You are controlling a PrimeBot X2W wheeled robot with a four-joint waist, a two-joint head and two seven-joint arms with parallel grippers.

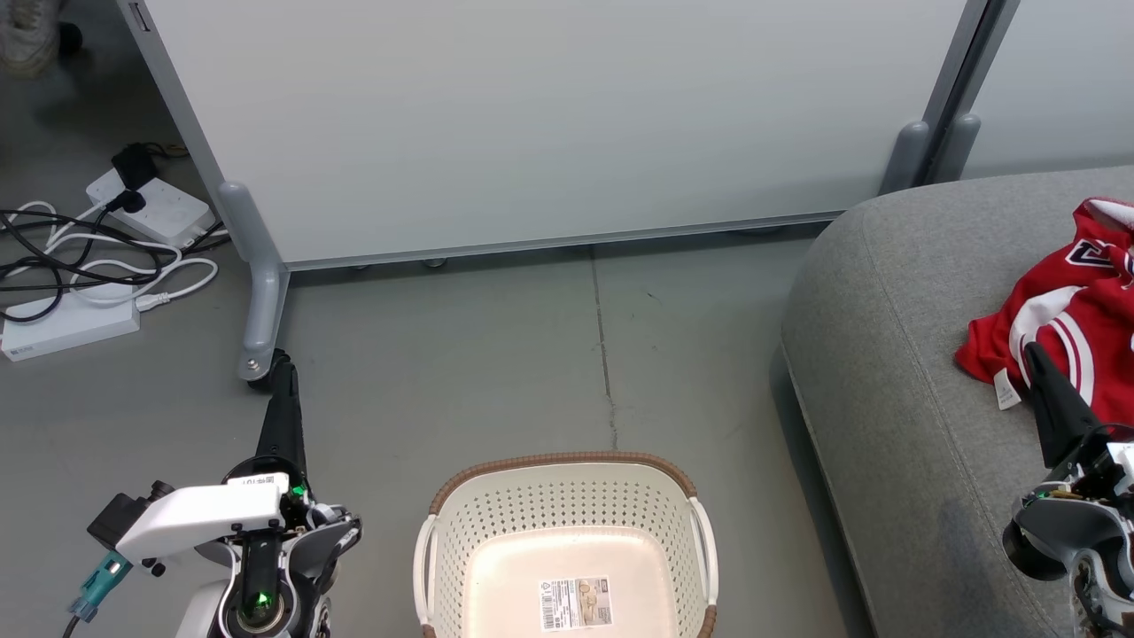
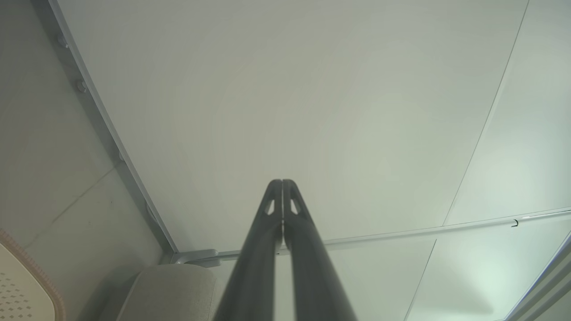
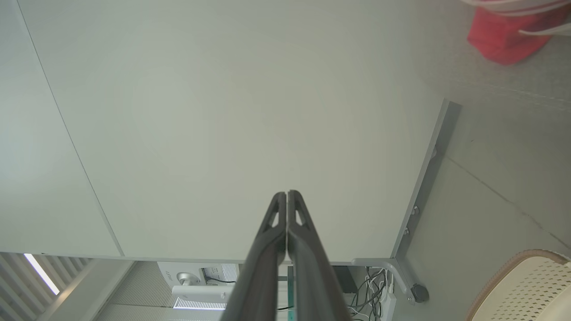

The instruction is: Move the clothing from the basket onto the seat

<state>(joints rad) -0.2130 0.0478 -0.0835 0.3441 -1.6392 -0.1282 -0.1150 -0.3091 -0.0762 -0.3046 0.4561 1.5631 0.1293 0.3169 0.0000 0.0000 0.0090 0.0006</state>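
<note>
Clothing (image 1: 1067, 301) lies on the seat (image 1: 886, 372); both tools pinched closed, nothing held.
Red crumpled heap with white stripes and trim, dark white-edged lettering at its far end, and a white tag (image 1: 1007, 390) at its near corner. Long axis runs diagonally across the seat top, from that near corner toward the far right, cut off by the frame edge. Right tool (image 1: 1030, 347) points at the heap's near edge, tip overlapping the fabric in the head view; contact can't be told. Left tool (image 1: 282, 356) is well left of the seat, beyond the basket (image 1: 567, 496), which stands on the floor (image 1: 496, 354) near the seat's left side.
</note>
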